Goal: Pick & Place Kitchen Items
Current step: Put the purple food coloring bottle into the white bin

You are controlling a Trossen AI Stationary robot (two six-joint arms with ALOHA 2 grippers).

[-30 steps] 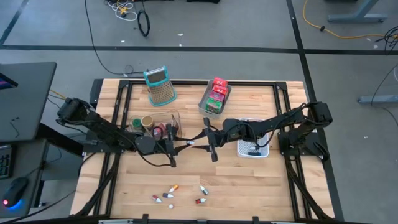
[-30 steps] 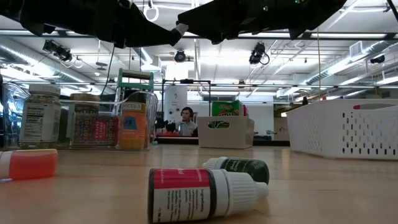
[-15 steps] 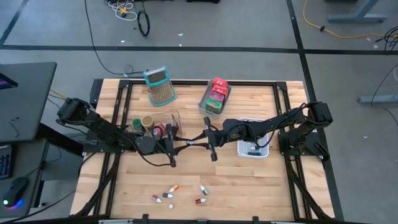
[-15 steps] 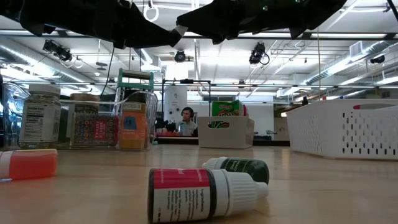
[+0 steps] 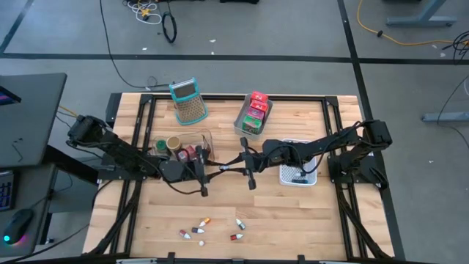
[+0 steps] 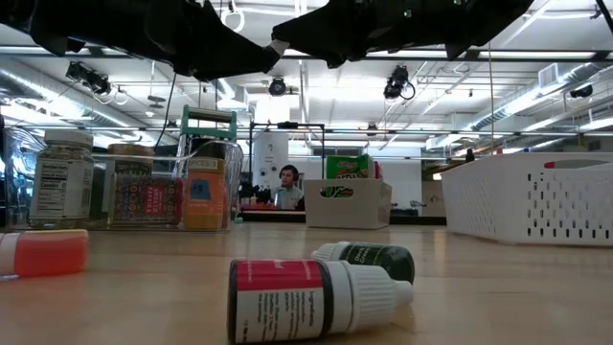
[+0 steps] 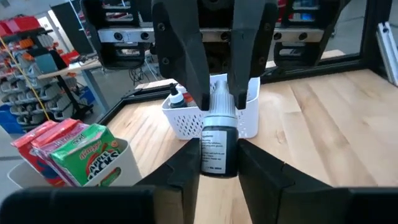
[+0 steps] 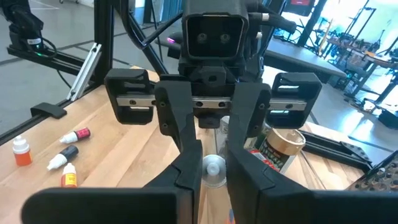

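Left tool: the left tool [image 7: 217, 158], at the centre of the high view, was clenched on the lower body of a small bottle [image 7: 216, 146], its fingers flanking the dark label. It appeared to carry the bottle's weight.

Right tool: the right tool [image 7: 219, 93] faced it nose to nose. Its fingers were closed about the bottle's white cap [image 8: 214, 169], probably so one arm could pass the bottle to the other.

Small bottle: it was held in the air between the two tools, above the middle of the bench [image 5: 293, 213] and touching nothing else.

Step in hand: a handover, by my judgement, with both tools gripping at once so the bottle could not drop.

White basket: the white basket [image 5: 299, 174] sat right of centre in the high view, under the right arm. It already held a bottle or two, so it was likely where this one was headed.

Loose bottles: several more bottles [image 5: 212, 227] lay at the lower middle of the high view, not yet picked.

Other containers: a clear bin of jars [image 5: 183, 147] stood left of centre and a grey tray of packets [image 5: 251, 117] at upper centre, each holding one kind of item.
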